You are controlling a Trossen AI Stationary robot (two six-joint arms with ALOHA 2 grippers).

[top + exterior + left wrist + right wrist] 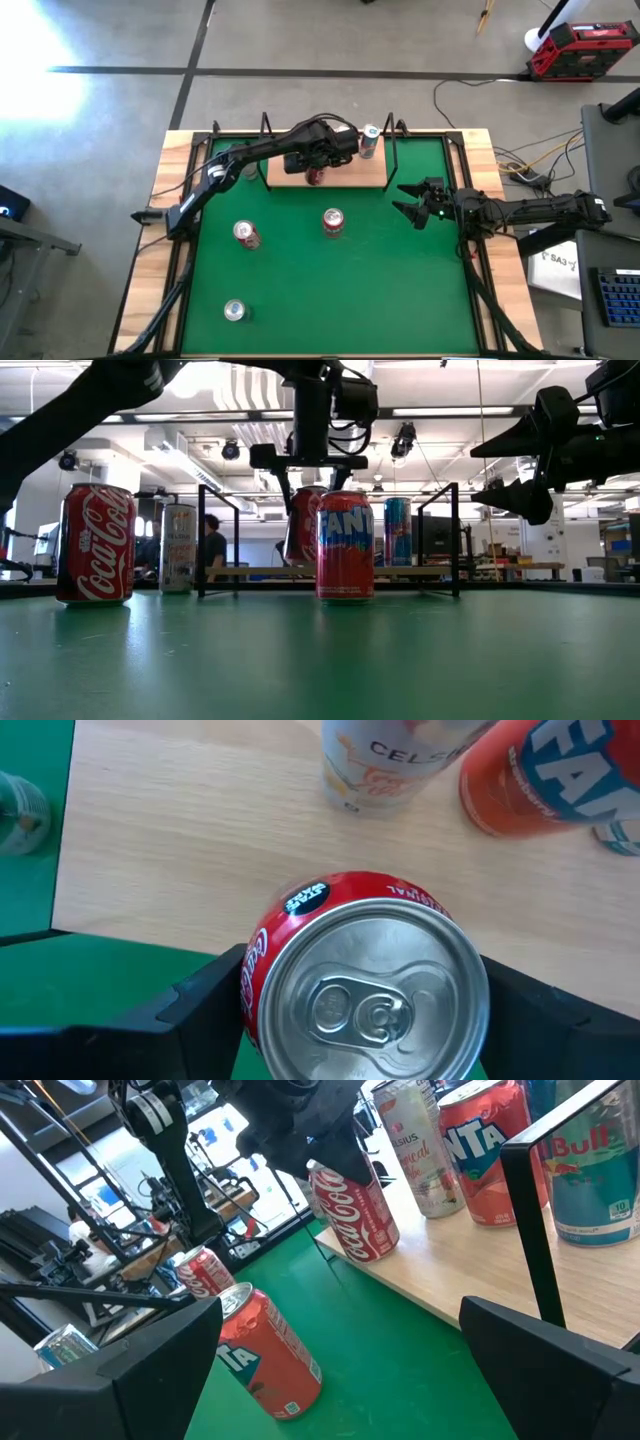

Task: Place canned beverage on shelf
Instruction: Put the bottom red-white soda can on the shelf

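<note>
A red Coca-Cola can (pixel 365 1000) stands upright on the light wood shelf (pixel 180 840), at its near edge. My left gripper (pixel 318 165) comes down over the can from above and is shut on it. In the low view the can (pixel 303 525) is half hidden behind a Fanta can (pixel 345 545). A white Celsius can (pixel 385 765), an orange Fanta can (pixel 540 775) and a blue Red Bull can (pixel 600 1180) stand farther back on the shelf. My right gripper (pixel 412 203) hangs open above the green mat's right side, holding nothing. My left gripper pinches the Coca-Cola can between its two fingers, one on each side of the can's wall just below the top rim (pixel 250 985). The fingers (pixel 215 1005) point steeply down from above. The can stays upright, its base on the shelf's near edge (pixel 375 1250).
On the green mat (pixel 400 290) stand a Fanta can (pixel 333 222), a second Coca-Cola can (pixel 246 234) and a silver-topped can (pixel 235 311). Another can (pixel 247 172) stands left of the shelf. Thin black uprights (pixel 455 535) frame the shelf.
</note>
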